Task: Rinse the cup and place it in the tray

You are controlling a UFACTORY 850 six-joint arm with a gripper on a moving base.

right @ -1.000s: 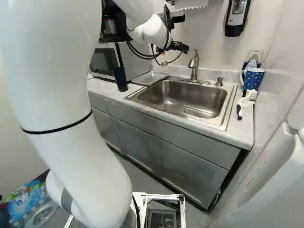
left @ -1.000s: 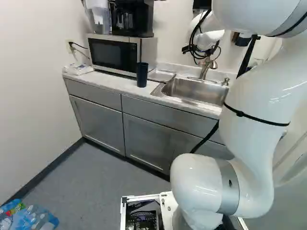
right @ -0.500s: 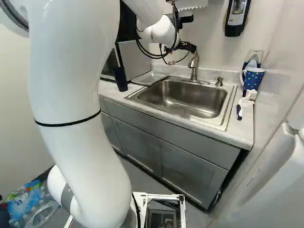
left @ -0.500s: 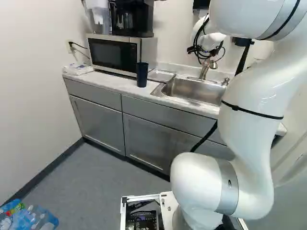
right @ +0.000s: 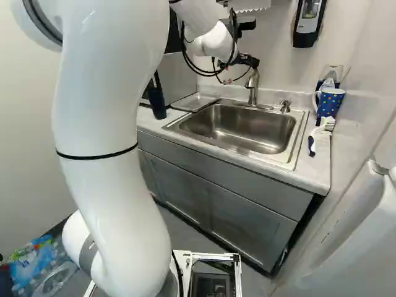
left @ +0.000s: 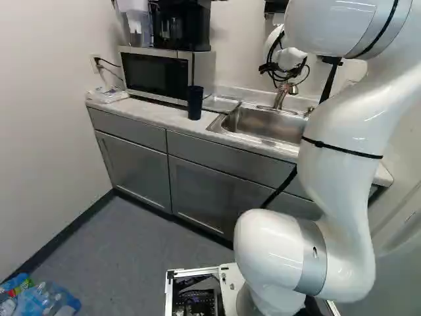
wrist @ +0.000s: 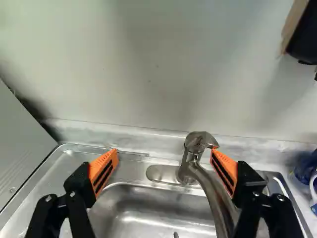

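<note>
The rectangular stainless-steel sink [right: 247, 127] lies below the black two-finger gripper [right: 242, 69], whose orange pads [wrist: 104, 171] stand wide apart, with the flat metal tray [right: 195, 102] to its left, curved metal faucet [wrist: 208, 186] ahead, and tall dark-blue cup [right: 157, 103] farther left.

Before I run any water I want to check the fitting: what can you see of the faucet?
The faucet looks like brushed metal. It stands upright behind the sink basin, on a plate with rounded ends. A lever tops its body; the spout curves down over the basin. Its outlet isn't clearly visible. The open gripper is near; I can't tell if it touches.
</note>
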